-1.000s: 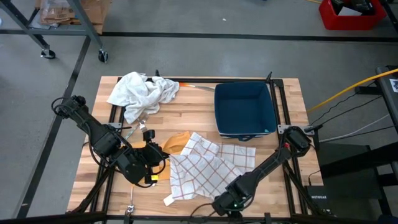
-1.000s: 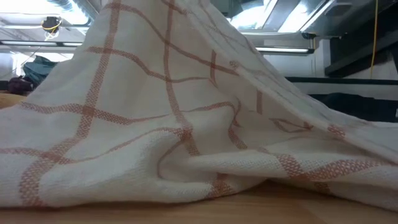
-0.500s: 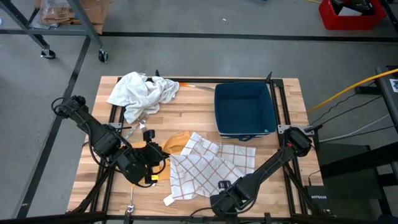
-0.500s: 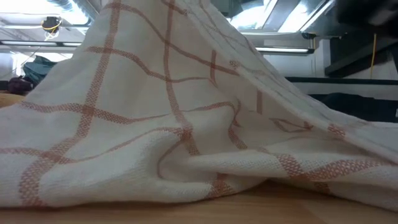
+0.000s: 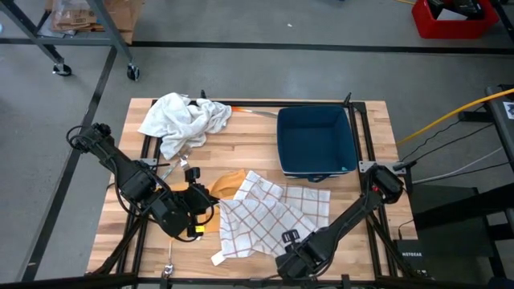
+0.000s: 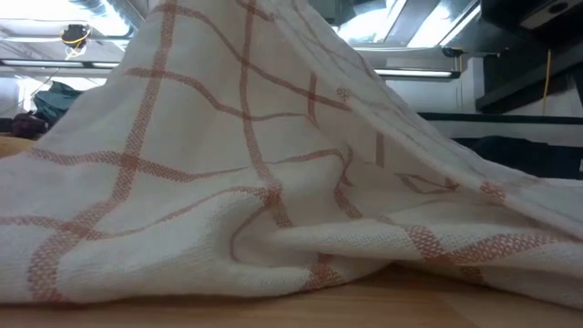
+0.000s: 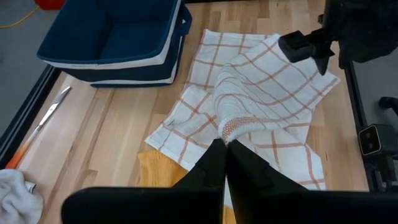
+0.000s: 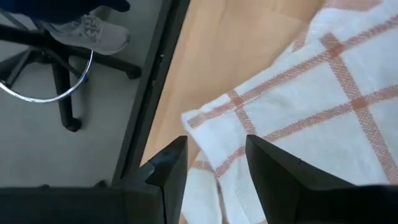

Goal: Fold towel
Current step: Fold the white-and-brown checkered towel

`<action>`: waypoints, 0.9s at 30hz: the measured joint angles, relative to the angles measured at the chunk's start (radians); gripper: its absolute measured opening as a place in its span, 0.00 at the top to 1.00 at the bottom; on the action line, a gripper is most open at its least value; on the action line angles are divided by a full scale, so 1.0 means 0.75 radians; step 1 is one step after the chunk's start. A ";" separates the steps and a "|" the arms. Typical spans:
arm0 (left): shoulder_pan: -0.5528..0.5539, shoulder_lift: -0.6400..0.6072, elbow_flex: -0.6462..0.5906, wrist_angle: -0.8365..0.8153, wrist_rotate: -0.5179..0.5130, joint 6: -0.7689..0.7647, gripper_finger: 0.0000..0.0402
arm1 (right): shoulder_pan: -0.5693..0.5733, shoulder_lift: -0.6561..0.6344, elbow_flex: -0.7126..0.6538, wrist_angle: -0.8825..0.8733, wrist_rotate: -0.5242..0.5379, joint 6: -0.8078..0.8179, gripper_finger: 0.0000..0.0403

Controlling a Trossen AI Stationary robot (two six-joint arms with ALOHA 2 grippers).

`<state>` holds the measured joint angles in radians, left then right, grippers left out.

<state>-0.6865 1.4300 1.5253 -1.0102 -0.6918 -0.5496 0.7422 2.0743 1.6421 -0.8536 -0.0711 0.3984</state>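
Low view: towel [image 6: 246,182] fills frame, hides left arm | left tool [image 7: 224,146] together | right tool [image 8: 214,155] apart over towel edge

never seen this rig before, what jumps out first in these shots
The red-checked towel lies rumpled at the near middle of the wooden table. The left hand is shut on a bunched fold of it, and the right hand hangs open over its near corner. Behind sit a dark blue bin and a crumpled white cloth at the far left.
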 joint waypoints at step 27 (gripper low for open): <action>0.000 -0.001 0.000 0.000 0.000 0.005 1.00 | 0.031 0.071 -0.002 0.054 0.036 -0.169 0.59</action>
<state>-0.6865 1.4296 1.5253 -1.0100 -0.6918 -0.5458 0.7654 2.1273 1.6409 -0.8132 -0.0441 0.2713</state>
